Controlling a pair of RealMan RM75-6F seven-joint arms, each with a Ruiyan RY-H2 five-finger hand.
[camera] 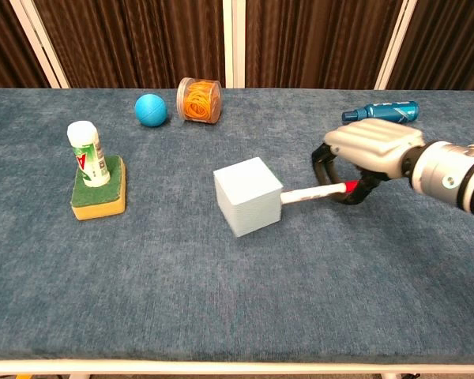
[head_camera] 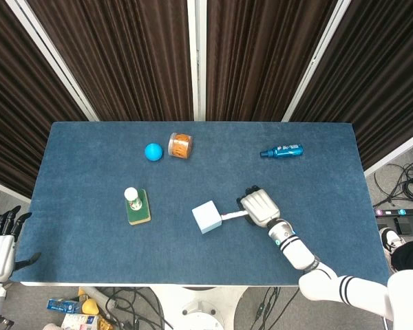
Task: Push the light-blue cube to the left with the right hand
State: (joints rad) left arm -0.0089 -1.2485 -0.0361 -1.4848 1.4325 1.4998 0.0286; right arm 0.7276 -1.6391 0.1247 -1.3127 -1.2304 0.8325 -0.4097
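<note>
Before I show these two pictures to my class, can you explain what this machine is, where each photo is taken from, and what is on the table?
It is a two-armed robot steered by a person. One picture looks down from its head, the other forward from its chest. The right hand holds a white stick touching the light-blue cube, which it must push left. It holds nothing else. The left hand waits beside the blue table. Also on the table: a blue ball, a clear jar of orange bands, a blue bottle lying down, and a white tube standing on a sponge.
</note>
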